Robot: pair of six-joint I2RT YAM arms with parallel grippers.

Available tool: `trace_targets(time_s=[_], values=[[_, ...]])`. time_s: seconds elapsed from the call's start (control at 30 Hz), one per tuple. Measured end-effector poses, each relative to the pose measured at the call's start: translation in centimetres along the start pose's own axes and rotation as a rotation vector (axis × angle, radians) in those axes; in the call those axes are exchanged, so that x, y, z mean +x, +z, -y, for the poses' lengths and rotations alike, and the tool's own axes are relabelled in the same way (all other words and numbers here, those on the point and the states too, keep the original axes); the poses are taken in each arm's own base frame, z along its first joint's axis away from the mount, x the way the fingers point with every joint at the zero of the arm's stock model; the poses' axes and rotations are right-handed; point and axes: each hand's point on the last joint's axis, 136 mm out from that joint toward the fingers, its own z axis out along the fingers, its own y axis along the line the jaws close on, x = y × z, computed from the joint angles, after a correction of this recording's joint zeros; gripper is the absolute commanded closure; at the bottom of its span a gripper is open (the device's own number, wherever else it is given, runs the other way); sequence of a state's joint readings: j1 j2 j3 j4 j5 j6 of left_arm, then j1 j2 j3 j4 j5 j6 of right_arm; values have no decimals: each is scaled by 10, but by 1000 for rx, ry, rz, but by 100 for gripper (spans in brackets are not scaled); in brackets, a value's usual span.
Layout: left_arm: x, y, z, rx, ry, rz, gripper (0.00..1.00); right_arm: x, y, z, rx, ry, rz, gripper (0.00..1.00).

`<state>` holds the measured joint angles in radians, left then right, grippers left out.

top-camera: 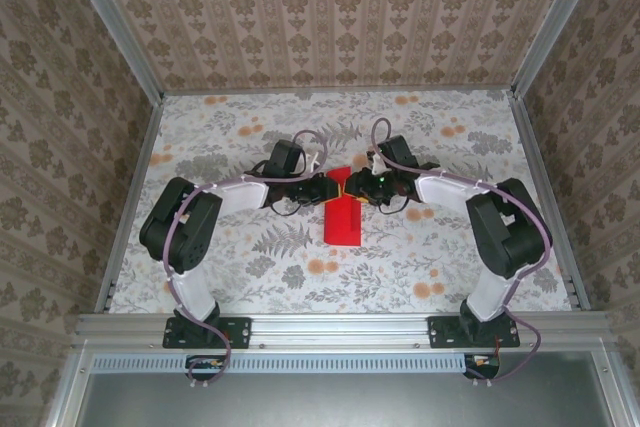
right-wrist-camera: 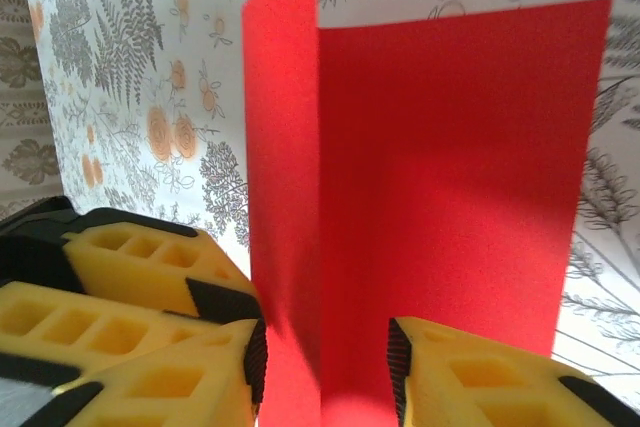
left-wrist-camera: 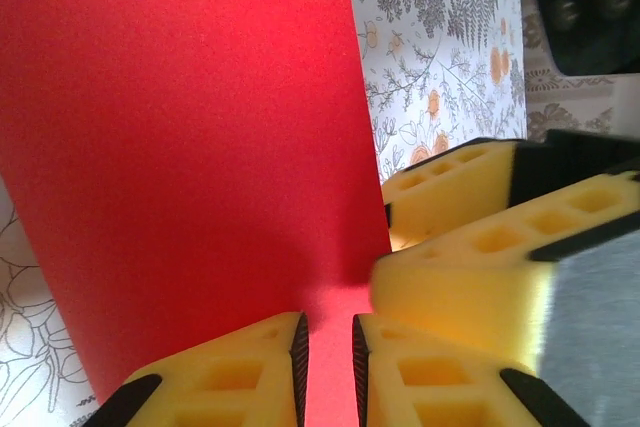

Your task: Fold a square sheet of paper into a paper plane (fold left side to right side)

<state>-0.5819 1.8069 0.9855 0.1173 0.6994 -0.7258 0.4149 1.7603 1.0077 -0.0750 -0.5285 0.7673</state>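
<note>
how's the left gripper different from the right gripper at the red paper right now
Gap: the left gripper has its jaws a narrow slit apart, while the right gripper has its jaws clearly wider.
Side: from above, the left gripper reaches the red paper from the left and the right gripper from the right.
Paper: it looks flat at the left gripper, but a flap stands up at the right gripper.
Shared: yellow fingers, both at the paper's far end.

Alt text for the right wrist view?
A square sheet of paper, bright red, lies on a floral tablecloth with its left flap standing up along a crease. The right gripper has its yellow fingers apart astride the crease; the left gripper crowds in at lower left.
</note>
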Motion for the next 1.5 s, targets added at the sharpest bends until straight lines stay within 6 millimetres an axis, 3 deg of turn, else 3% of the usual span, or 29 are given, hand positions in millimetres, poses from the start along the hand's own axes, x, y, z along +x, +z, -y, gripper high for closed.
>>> trace_targets(time_s=[0.13,0.2,0.4,0.6,0.77,1.0,1.2,1.33,1.5], values=[[0,0,-1,-7,-3,0,76,2,6,0,-19,26,-18,95],[1,0,-3,-16,-2,0,69,3,6,0,-18,25,-21,100],[4,-7,-16,-107,12,2,54,6,5,18,69,22,-19,99],[3,-13,-21,-178,34,-1,49,6,8,35,155,21,-20,97],[11,-5,-30,-225,23,-36,47,7,9,42,184,19,-22,95],[19,11,-46,-297,2,-90,51,8,9,46,199,15,-25,86],[22,14,-52,-360,11,-112,54,4,5,54,252,0,0,62],[23,15,-52,-378,24,-122,54,-5,-19,52,294,-28,92,47],[24,15,-53,-400,39,-134,54,-20,-58,46,322,-50,241,39]])
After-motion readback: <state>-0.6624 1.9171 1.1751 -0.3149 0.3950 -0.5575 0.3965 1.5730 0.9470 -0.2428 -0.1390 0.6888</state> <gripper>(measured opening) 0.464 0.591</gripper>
